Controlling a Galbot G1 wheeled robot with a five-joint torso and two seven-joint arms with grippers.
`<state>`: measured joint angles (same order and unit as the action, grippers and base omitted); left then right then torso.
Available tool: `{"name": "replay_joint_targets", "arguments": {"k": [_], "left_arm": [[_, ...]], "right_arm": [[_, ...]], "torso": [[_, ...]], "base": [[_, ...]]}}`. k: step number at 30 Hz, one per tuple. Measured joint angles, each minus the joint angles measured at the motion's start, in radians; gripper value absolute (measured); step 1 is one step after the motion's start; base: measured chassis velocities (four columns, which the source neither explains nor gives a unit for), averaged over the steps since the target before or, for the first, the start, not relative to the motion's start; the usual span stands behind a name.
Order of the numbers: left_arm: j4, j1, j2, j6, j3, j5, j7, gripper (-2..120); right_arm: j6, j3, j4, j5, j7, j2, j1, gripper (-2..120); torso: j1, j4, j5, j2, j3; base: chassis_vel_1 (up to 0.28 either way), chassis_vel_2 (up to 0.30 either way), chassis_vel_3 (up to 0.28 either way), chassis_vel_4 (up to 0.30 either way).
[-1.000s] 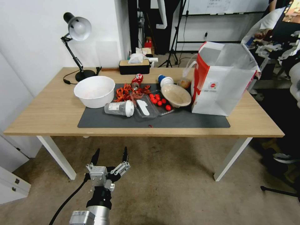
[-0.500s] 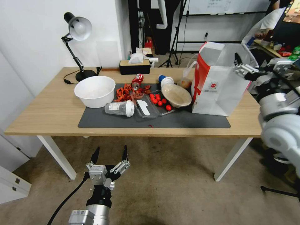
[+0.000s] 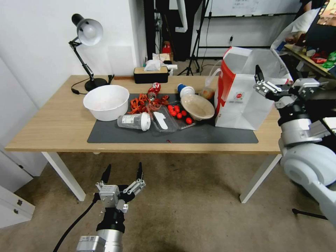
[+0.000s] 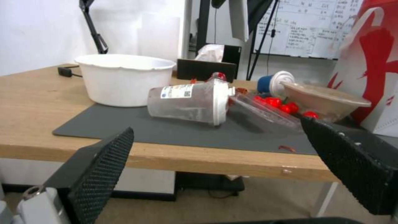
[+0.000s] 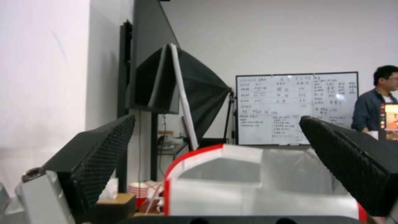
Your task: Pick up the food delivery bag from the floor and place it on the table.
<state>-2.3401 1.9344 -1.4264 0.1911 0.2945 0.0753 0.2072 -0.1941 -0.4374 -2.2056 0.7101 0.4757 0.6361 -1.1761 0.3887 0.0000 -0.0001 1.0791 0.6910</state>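
The food delivery bag [image 3: 245, 99] stands upright on the right end of the table [image 3: 52, 122], white with a red side and a small red logo, its mouth open. My right gripper [image 3: 279, 84] hangs open at the bag's right upper edge, at rim height. In the right wrist view the bag's foil-lined rim [image 5: 248, 180] sits just beyond and below the spread fingers [image 5: 99, 146]. My left gripper [image 3: 123, 168] is open and holds nothing, at about tabletop height in front of the table. The left wrist view has the bag [image 4: 375, 77] at the table's far end.
On the dark mat [image 3: 210, 134] lie a white bowl [image 3: 106, 101], a tipped plastic cup [image 3: 134, 121], red tomatoes [image 3: 178, 112] and a brown lidded bowl [image 3: 197, 106]. A desk lamp [image 3: 85, 38] and tissue box [image 3: 150, 74] stand at the back. A white cabinet [image 3: 14, 206] stands left.
My right arm has come into the head view from the right and moved left and down to the bag's upper right edge. The left arm and the bag have not moved.
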Motion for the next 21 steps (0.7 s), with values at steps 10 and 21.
{"name": "replay_joint_targets", "arguments": {"k": [10,21], "left_arm": [[-0.001,-0.001,-0.001,0.000,-0.005,-0.008,0.002,100],[0.003,0.000,0.004,0.001,-0.017,-0.025,0.006,100]], "right_arm": [[-0.007,-0.027,-0.088,-0.226,-0.045,0.204,-0.291,100],[-0.007,0.007,-0.107,-0.405,-0.081,0.431,-0.519,100]], "torso": [[0.000,0.0000,0.0003,0.000,0.000],[0.000,-0.0001,-0.0002,0.000,0.000]], "base": [[0.000,0.000,0.000,0.000],[0.000,0.000,0.000,0.000]]}}
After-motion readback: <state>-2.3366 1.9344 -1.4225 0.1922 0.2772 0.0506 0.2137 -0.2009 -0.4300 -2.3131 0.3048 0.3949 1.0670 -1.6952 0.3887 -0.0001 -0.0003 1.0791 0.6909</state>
